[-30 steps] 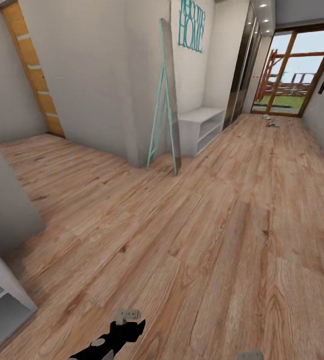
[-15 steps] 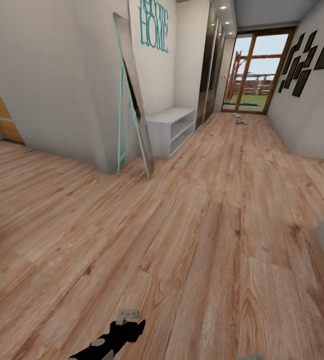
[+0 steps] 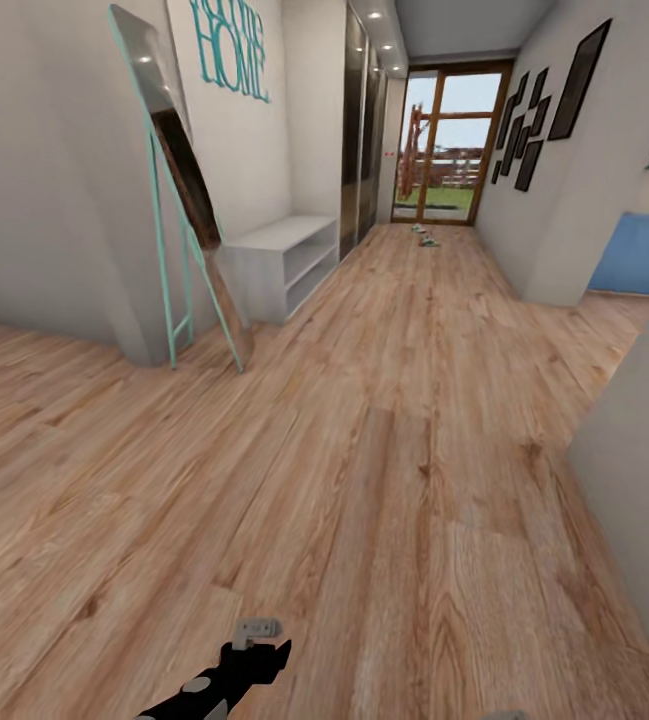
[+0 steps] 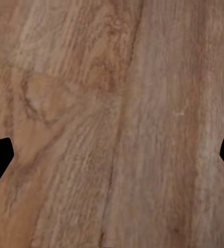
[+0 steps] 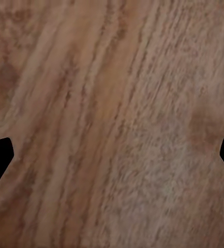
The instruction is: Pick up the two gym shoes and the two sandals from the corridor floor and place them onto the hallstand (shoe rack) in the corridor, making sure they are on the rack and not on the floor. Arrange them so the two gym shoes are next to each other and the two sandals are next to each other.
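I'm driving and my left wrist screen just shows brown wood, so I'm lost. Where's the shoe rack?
Observer: The hallstand stands ahead against the left wall, just past a leaning mirror.
Operator: Can you see any shoes?
Observer: Small things lie on the corridor floor far ahead, near the glass door. They are too small to tell which shoes.
Operator: Is my other hand holding anything?
Observer: No, the right gripper is open over bare planks.

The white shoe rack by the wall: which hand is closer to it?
Left, probably. The left hand sits on the hallstand's side; the right hand lies farther across. Both are far off.
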You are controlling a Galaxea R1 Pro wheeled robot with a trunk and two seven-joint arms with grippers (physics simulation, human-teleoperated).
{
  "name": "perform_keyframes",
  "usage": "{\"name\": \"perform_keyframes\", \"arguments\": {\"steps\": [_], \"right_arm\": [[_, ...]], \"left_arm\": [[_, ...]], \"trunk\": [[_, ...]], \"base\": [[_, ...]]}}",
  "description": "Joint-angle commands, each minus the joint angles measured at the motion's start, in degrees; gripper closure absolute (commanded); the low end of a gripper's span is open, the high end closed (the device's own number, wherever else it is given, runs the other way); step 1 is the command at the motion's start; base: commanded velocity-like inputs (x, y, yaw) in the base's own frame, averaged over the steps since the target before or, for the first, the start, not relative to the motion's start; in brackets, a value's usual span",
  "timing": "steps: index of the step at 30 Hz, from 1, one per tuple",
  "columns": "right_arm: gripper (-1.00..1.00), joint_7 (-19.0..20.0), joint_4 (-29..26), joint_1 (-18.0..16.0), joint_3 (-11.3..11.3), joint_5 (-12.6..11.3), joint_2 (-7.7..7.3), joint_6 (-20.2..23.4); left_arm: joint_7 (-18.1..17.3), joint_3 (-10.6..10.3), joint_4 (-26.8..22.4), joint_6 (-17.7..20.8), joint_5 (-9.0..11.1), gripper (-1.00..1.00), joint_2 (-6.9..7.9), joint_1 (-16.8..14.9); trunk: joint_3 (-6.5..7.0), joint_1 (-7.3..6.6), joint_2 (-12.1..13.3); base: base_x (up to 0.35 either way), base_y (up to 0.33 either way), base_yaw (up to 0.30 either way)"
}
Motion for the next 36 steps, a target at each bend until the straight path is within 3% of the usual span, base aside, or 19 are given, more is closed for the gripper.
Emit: {"name": "perform_keyframes", "arguments": {"steps": [1, 14, 36], "right_arm": [[-1.00, 0.00, 0.00, 0.00, 0.00, 0.00, 0.00, 0.00], [-1.00, 0.02, 0.13, 0.00, 0.00, -0.01, 0.09, 0.00], [-1.00, 0.07, 0.14, 0.08, 0.03, -0.02, 0.19, 0.00]], "left_arm": [[0.00, 0.00, 0.00, 0.00, 0.00, -1.00, 0.00, 0.00], [0.02, 0.00, 0.00, 0.01, 0.00, -1.00, 0.03, 0.00], [0.00, 0.00, 0.00, 0.01, 0.00, -1.00, 0.09, 0.00]], "trunk": [[0.00, 0.00, 0.00], [0.00, 0.00, 0.00], [0.00, 0.00, 0.00]], "base": [[0.273, -0.207, -0.258], [0.287, -0.175, -0.235], [0.343, -0.008, -0.144]]}}
